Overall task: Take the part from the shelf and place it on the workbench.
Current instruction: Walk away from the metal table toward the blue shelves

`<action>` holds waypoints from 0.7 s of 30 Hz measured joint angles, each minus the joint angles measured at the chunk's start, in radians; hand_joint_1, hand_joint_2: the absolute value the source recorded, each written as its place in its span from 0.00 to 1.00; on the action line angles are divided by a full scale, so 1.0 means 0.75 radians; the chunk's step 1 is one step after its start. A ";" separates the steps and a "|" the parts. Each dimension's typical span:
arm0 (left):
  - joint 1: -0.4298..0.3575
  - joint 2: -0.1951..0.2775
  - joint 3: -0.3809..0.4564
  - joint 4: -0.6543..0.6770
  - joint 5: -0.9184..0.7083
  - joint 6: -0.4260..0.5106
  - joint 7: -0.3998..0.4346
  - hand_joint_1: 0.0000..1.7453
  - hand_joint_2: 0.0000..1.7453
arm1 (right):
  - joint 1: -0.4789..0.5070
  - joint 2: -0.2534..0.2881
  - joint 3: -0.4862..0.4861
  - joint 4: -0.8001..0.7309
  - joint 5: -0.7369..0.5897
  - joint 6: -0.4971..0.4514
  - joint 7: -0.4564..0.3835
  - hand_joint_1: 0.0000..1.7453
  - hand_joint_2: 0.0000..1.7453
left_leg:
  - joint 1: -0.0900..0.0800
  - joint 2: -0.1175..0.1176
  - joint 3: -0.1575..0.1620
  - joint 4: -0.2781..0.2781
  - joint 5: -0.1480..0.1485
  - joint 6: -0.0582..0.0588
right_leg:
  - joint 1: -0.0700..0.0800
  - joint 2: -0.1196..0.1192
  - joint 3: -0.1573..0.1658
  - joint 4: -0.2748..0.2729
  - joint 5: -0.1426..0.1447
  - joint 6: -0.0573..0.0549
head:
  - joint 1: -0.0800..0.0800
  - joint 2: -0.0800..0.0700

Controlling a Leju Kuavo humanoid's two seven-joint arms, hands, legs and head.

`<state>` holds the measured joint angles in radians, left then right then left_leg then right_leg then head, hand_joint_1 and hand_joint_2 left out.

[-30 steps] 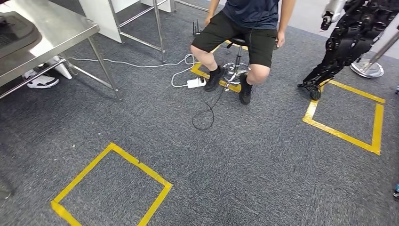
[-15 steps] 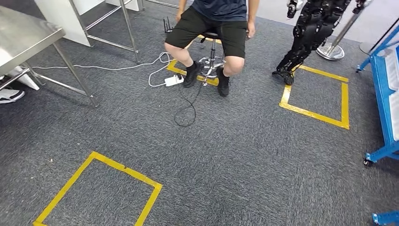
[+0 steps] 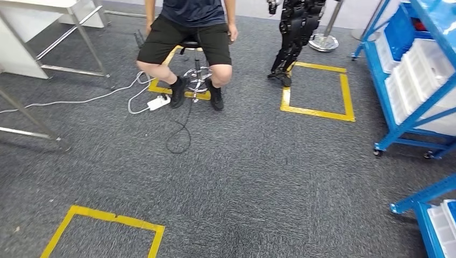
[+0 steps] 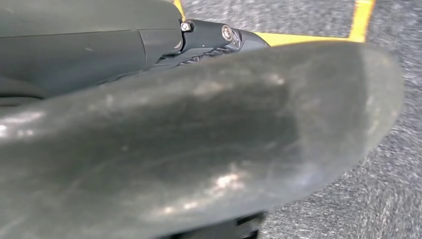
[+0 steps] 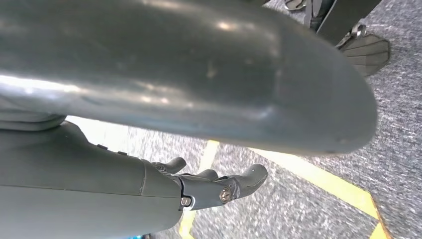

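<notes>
Grey carpet with yellow tape squares; person on stool ahead; second robot beside; blue shelf with white bins at right, part itself not discernible; left hand too close, grip unclear; right hand hangs above carpet, fingers loosely extended, holding nothing.

The blue shelf runs off the head view's edge — its bins' contents are too small to tell. The left hand sits mostly hidden behind its own thumb — grip unreadable. The seated person is cut off above the chest.
</notes>
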<state>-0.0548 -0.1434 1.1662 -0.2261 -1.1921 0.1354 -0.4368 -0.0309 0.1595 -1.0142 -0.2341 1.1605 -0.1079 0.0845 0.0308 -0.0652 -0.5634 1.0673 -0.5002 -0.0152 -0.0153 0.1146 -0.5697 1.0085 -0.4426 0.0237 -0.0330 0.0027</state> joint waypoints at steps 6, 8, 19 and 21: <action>-0.005 0.001 0.000 0.000 0.000 0.000 0.002 0.00 0.00 | 0.010 0.000 0.000 0.000 0.000 0.002 0.000 0.00 0.00 | -0.013 0.053 0.008 -0.043 0.015 0.052 | 0.001 -0.046 -0.077 0.081 -0.037 0.028 | 0.005 0.000; -0.002 0.002 0.000 0.000 -0.001 0.001 0.003 0.00 0.00 | 0.003 0.001 0.000 0.000 0.000 0.003 0.000 0.00 0.00 | -0.020 0.092 0.006 -0.045 0.014 0.064 | 0.003 -0.122 -0.170 0.260 -0.117 0.019 | 0.010 0.000; -0.006 0.001 0.000 0.000 -0.001 0.002 0.004 0.00 0.00 | 0.000 0.000 0.000 0.000 0.007 0.003 0.006 0.00 0.00 | -0.029 0.247 0.035 -0.052 -0.008 0.017 | 0.018 -0.214 -0.021 -0.007 -0.007 0.006 | 0.009 0.000; -0.007 -0.001 0.000 0.000 -0.001 0.003 0.004 0.00 0.00 | 0.003 0.000 -0.001 0.000 0.010 0.003 0.006 0.00 0.00 | -0.024 0.183 0.024 -0.003 -0.048 0.006 | 0.004 -0.182 -0.004 -0.021 0.004 -0.013 | 0.006 0.000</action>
<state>-0.0600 -0.1438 1.1662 -0.2261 -1.1928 0.1373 -0.4339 -0.0286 0.1592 -1.0145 -0.2338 1.1683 -0.1053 0.0893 0.0130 0.0723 -0.5458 1.0648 -0.5364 -0.0108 -0.0124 -0.0220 -0.5728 0.9925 -0.4393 0.0140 -0.0282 0.0027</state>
